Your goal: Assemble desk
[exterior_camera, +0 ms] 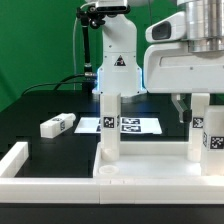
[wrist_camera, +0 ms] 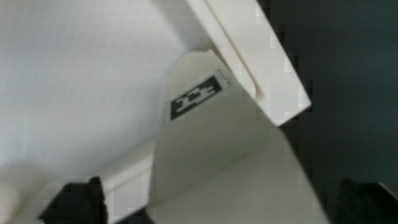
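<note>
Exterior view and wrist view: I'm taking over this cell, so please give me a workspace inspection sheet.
Surface: black table, white border rails along the front.
Job's things: desk top lies flat; first leg, second leg and third leg stand upright on it; loose leg lies on the table.
Clutter: marker board only.
Grippers: gripper open, by the second leg.
Cables: dark line beside arm base, likely a cable.
Surroundings: green backdrop.

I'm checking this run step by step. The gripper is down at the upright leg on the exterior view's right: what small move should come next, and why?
Probably close the gripper on that leg. In the wrist view the leg sits between the fingers, but whether they press on it is unclear, so a firm grip seems wise before turning or pushing it.
</note>
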### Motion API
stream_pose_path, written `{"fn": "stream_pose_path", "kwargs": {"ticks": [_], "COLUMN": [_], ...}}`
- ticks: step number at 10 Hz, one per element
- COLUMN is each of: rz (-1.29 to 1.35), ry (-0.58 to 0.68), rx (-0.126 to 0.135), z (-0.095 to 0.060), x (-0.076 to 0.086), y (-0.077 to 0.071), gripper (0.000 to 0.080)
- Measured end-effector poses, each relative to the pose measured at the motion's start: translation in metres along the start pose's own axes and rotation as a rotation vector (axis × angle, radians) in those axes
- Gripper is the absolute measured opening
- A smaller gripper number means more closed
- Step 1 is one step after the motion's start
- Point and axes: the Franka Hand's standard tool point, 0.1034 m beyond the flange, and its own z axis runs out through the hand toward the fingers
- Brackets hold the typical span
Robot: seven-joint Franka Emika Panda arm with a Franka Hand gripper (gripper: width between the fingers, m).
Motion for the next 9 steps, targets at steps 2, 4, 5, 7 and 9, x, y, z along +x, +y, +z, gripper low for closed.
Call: {"fn": "stream_pose_path", "kwargs": {"ticks": [2, 4, 5, 7, 9], "rz": [-0.11, -0.094, -0.07, -0.047, 0.122], "ry": [-0.002, -0.002, -0.002, -0.002, -0.002], "rx": [-0.003, -0.003, -0.003, -0.002, -0.003], "z": [0.0013, 0.0016, 0.0016, 0.0016, 0.0017], "x": [-0.0018, -0.0018, -0.0017, -0.0018, -0.0012], "y": [-0.0014, -0.0012, -0.0011, -0.001, 0.0006], "gripper": [0.0649, 0.0649, 0.0512, 0.0373, 0.0289]}}
